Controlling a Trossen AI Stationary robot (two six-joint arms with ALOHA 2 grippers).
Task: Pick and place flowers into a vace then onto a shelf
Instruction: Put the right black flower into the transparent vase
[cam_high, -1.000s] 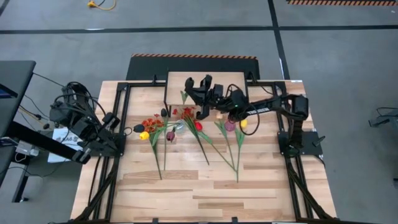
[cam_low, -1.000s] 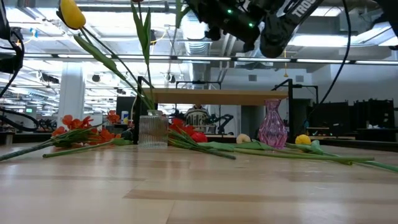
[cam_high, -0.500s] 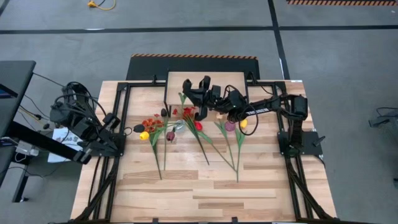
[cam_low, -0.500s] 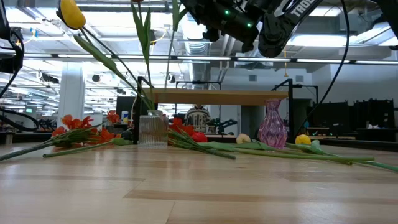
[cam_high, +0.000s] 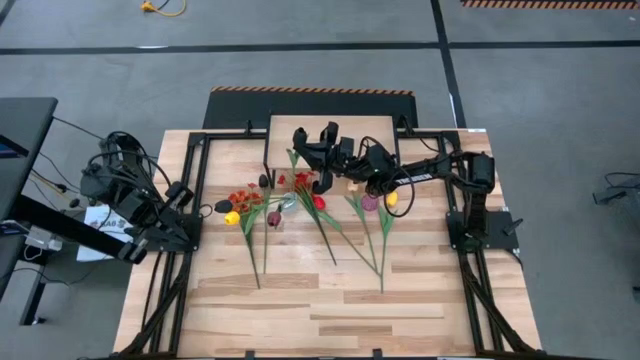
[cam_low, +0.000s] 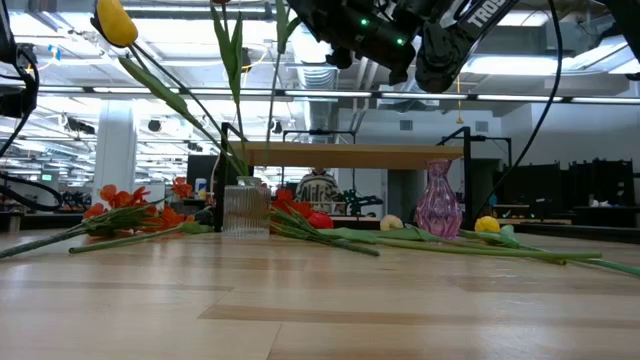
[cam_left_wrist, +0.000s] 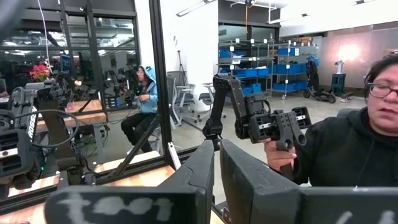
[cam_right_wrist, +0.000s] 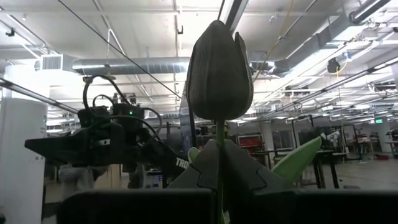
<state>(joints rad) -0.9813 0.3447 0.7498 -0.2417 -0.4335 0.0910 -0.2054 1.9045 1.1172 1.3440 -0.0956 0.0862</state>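
High view: right gripper (cam_high: 305, 152) clamped on dark tulip (cam_right_wrist: 219, 71), above clear vase (cam_low: 245, 209) | left gripper (cam_high: 200, 210) closed, empty, table edge | most flowers (cam_high: 322, 222) lie loose; shelf (cam_low: 345, 155) bare.

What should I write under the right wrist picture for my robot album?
The right hand is shut on the stem of a dark tulip, held up against the ceiling lights.

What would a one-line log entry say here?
right gripper: shut on dark tulip, above clear vase | left gripper: shut, empty, table's left edge
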